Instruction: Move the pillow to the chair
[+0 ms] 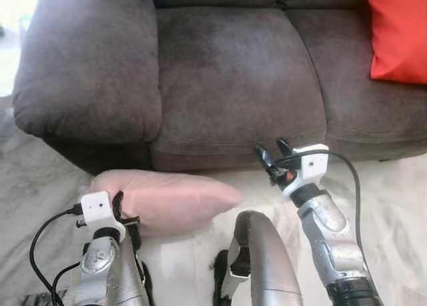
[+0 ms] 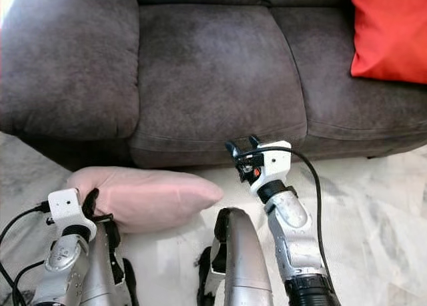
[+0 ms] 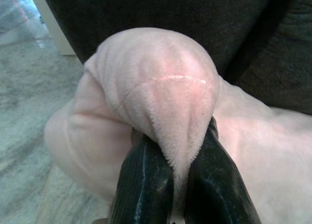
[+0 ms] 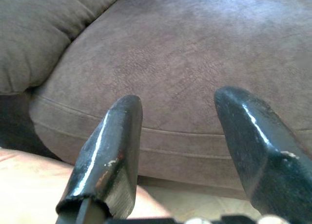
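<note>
Pink pillow [image 1: 170, 201] pinched at one corner by the left gripper [image 3: 175, 170], low in front of the sofa [image 1: 233, 73].

The pillow is judged light, soft and plush: it will sag and fold under its own weight, and the fleecy cover may creep out of a narrow pinch. A deep bite of bunched fabric at a corner or edge is judged the best hold. In the left wrist view a fold of cover is seen clamped tight between the two black fingers [image 3: 141, 185], no gap left. The body of the pillow is over the marble-patterned floor [image 1: 393, 199], just before the sofa's left arm. The right gripper [image 1: 272, 156] is held spread wide, empty, touching nothing, near the seat-cushion front. An orange cushion [image 1: 399, 33] is noted on the sofa.
</note>
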{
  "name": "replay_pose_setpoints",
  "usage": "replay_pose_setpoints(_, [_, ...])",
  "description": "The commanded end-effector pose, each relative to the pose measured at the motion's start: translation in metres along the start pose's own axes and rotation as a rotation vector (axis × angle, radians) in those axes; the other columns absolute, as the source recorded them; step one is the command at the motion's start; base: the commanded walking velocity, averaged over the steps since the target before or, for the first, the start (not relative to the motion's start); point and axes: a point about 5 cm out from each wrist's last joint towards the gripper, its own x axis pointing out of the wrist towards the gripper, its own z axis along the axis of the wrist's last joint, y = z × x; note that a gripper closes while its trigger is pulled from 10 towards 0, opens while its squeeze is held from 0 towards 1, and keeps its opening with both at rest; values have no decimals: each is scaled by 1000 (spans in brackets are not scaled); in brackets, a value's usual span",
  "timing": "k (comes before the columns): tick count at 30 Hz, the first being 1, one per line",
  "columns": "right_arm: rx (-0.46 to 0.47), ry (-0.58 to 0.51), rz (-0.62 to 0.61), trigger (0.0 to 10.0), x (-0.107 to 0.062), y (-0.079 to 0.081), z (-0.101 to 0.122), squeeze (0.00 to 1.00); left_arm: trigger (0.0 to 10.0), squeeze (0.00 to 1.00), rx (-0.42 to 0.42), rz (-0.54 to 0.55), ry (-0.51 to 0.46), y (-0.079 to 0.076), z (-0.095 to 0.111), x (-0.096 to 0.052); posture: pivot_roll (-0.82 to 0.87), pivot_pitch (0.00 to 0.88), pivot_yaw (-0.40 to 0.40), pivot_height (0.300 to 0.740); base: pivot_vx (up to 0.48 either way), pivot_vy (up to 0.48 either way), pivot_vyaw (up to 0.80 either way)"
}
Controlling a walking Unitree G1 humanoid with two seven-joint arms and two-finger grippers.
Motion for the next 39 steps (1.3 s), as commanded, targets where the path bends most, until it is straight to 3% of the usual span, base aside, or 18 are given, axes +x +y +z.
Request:
replay_pose_setpoints(1, [1,15,-21,10000,-3,-3,-7,0,10000,0,-7,23,-30,6,6,-2,34,254,-89,521,-274,0,0])
replay_pose_setpoints(22, [-20,0,-11,10000,5,-1,-12,0,10000,0,-3,26,-43,9,13,7,54,208,-74,521,-266,0,0])
replay_pose_setpoints(29, [-18,-2,-15,10000,5,-1,-14,0,10000,0,0,24,-46,8,14,8,54,201,-69,521,-261,0,800])
replay_pose_setpoints(39, [-10,1,-23,10000,5,-4,-16,0,10000,0,3,13,-54,7,16,9,55,186,-64,521,-224,0,0])
